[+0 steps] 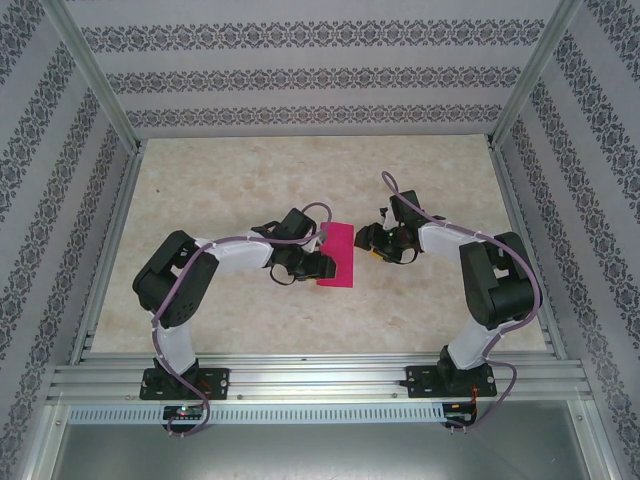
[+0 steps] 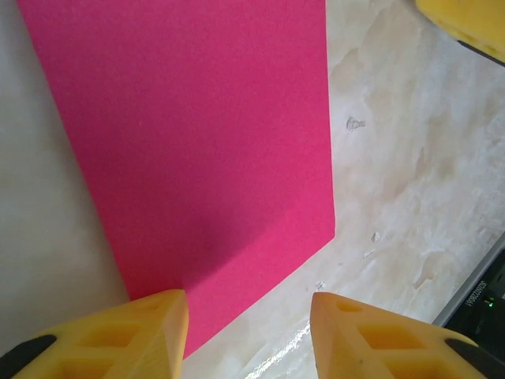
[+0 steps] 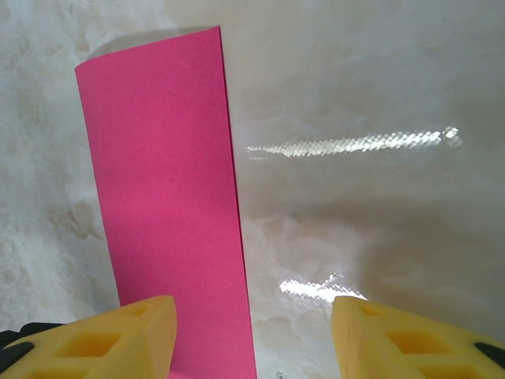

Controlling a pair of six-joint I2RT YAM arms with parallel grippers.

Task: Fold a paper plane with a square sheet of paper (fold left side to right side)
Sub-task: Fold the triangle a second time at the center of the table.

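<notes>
The magenta-pink sheet of paper (image 1: 338, 255) lies flat on the table between the two arms as a narrow rectangle, apparently doubled over. My left gripper (image 1: 320, 264) hovers at its left edge, jaws open. In the left wrist view the paper (image 2: 205, 142) spreads ahead of the left gripper (image 2: 248, 332), whose left finger (image 2: 142, 332) overlaps the paper's near corner while the right one is over bare table. My right gripper (image 1: 368, 243) sits just right of the sheet, open. In the right wrist view the paper (image 3: 166, 205) runs under the left finger (image 3: 126, 339) of the right gripper (image 3: 252, 335). Nothing is gripped.
The marbled beige tabletop (image 1: 250, 180) is fenced by aluminium rails (image 1: 110, 230) and patterned walls. A yellow finger of the right gripper (image 2: 465, 24) shows in the top right corner of the left wrist view.
</notes>
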